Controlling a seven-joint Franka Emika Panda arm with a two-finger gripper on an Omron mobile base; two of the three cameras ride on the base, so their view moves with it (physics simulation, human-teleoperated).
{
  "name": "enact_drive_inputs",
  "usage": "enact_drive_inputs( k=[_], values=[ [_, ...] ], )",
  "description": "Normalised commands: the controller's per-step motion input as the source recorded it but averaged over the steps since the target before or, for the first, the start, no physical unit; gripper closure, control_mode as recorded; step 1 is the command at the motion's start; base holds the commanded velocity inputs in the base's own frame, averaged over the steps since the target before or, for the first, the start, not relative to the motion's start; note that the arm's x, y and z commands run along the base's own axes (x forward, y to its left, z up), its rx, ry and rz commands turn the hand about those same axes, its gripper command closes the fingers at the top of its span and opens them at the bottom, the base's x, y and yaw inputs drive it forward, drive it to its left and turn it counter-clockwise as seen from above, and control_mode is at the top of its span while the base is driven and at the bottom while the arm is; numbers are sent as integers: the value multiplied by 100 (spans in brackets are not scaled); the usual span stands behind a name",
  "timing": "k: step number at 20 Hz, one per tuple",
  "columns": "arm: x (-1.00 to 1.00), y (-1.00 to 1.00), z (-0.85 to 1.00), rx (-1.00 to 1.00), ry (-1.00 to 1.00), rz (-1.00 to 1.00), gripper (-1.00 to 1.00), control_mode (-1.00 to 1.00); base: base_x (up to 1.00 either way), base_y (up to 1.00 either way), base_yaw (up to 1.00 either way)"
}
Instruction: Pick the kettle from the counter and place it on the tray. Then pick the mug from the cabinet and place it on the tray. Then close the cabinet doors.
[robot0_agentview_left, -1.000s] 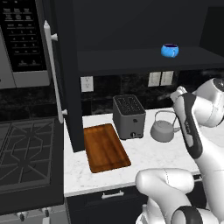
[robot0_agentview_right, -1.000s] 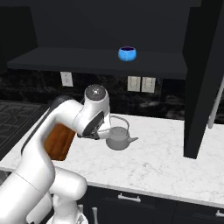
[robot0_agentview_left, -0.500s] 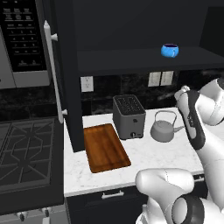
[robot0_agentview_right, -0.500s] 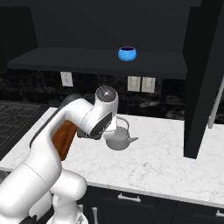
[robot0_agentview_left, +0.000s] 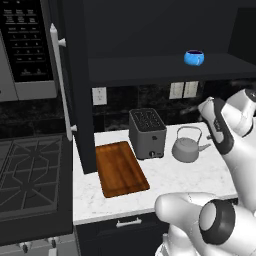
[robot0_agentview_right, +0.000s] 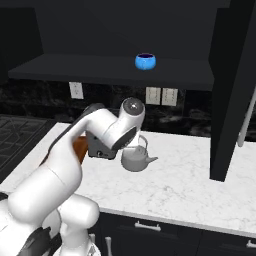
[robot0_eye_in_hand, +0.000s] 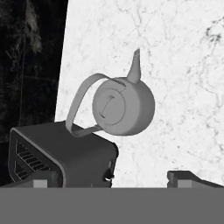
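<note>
The cabinet (robot0_agentview_left: 150, 35) is standing open, one door (robot0_agentview_left: 75, 85) swung wide at the left, the other (robot0_agentview_right: 232, 90) at the right. The arm is swinging rightward across the counter (robot0_agentview_left: 165, 177) over the last second, its wrist now rising above and just right of the kettle (robot0_agentview_left: 188, 148); earlier it hung lower beside it. The tray (robot0_agentview_left: 120, 168) is lying empty, left of the toaster (robot0_agentview_left: 147, 132). The kettle is sitting untouched on the counter, just beside the toaster, well apart from the tray. The claw (robot0_eye_in_hand: 111, 177) is staying released, jaws spread wide, looking down on the kettle. The mug (robot0_agentview_left: 194, 57) is resting on the cabinet shelf. Judgement: the approach is under way; no step is completed.
</note>
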Motion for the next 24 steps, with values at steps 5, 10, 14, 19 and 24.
enact_drive_inputs(
  k=[5,10,14,19,24],
  values=[
    [37,0,-27,5,4,0,-100,-100,0,0,0],
    [34,-3,-16,5,9,0,-100,-100,0,0,0],
    [34,-8,-10,3,11,-1,-100,-100,0,0,0],
    [35,-13,-15,5,9,-1,-100,-100,0,0,0],
    [27,-15,-22,8,3,0,-100,-100,0,0,0]
  ],
)
